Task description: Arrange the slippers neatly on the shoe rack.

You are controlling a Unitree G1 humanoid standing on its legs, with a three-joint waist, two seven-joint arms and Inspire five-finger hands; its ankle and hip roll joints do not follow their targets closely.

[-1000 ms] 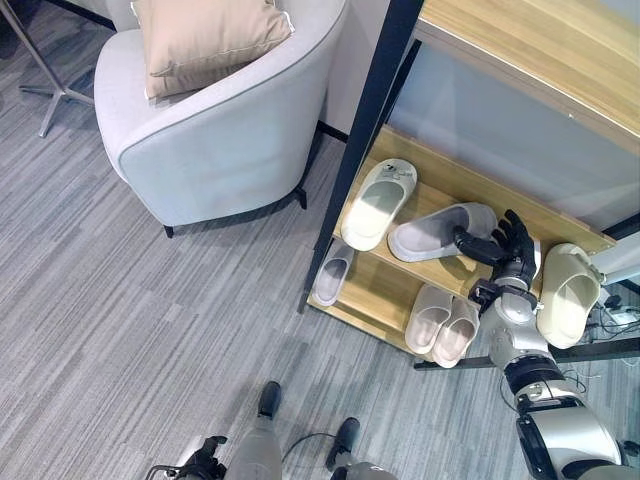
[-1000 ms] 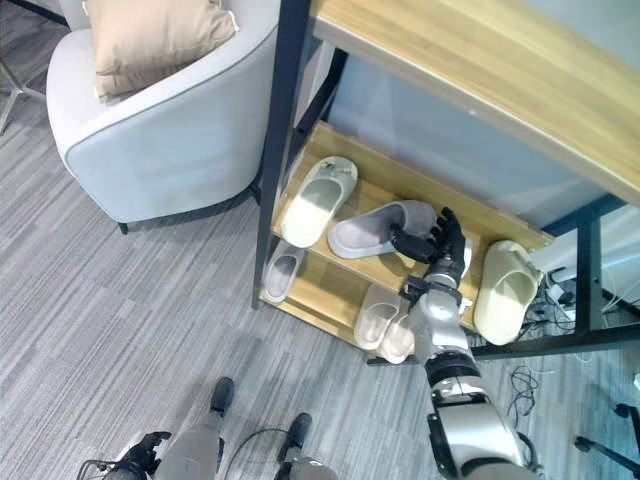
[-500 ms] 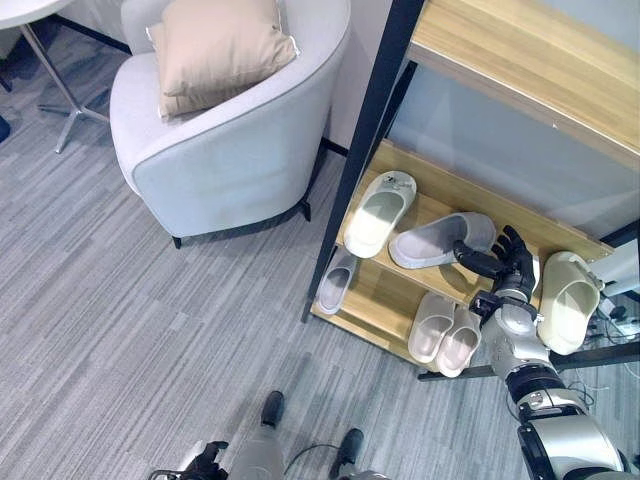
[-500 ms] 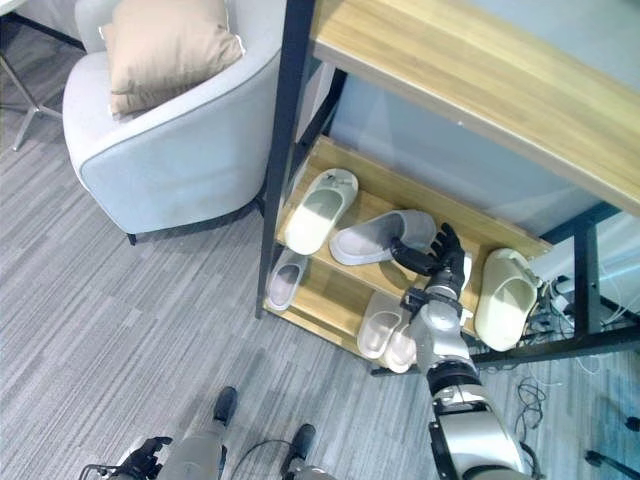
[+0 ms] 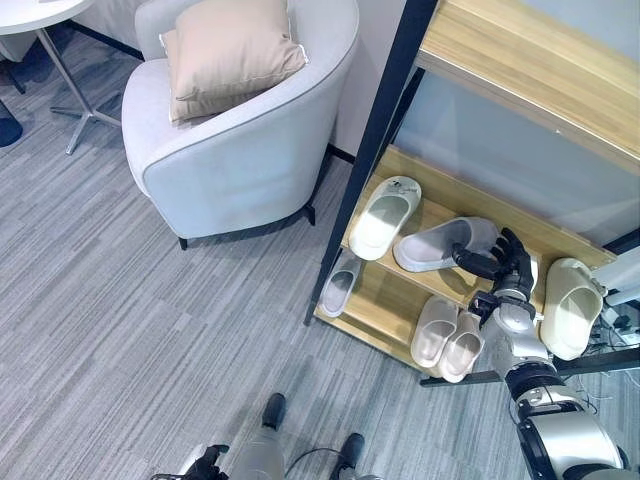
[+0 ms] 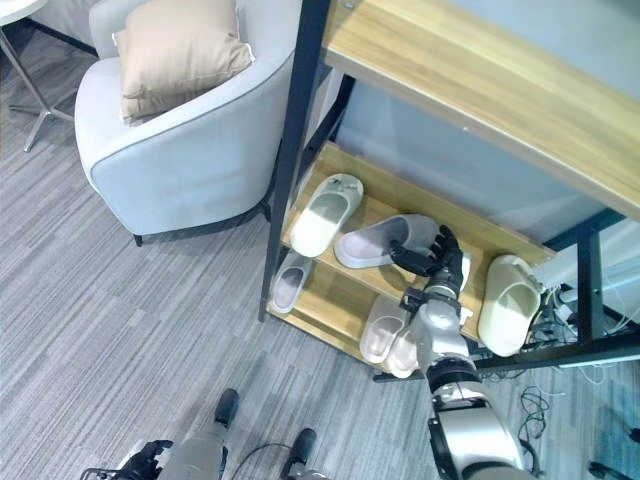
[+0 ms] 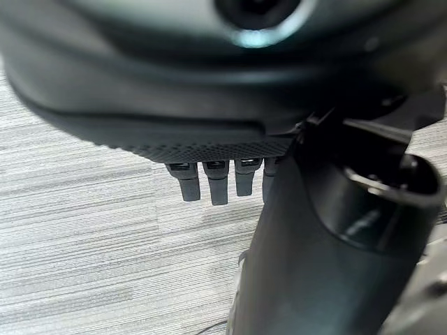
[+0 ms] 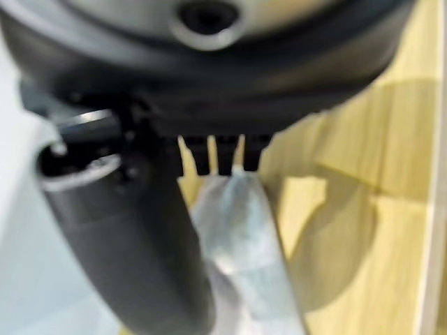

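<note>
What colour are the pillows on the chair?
The pillows are tan, a light beige. They show best in the left eye view.

The right hand (image 5: 505, 262) covers the grey slipper's (image 5: 437, 243) toe end; the round table (image 5: 35, 10) is cut off at the edge.

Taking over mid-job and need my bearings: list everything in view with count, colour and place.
Shoe rack: one, light wood shelves on a black frame, at right.
Grey slipper: one, upper shelf, lying crosswise, toe at the right hand.
Pale green slippers: two, upper shelf, one at the left, one at the far right end.
Beige slipper pair: two, lower shelf, side by side.
Small grey slipper: one, lower shelf, left end.
Armchair: one, light grey, left of rack.
Cushions: two, tan, on the armchair.
Round table: one, white top, far left.
Right hand: dark, thumb on the grey slipper.
Left hand: dark, over the carpet.
</note>
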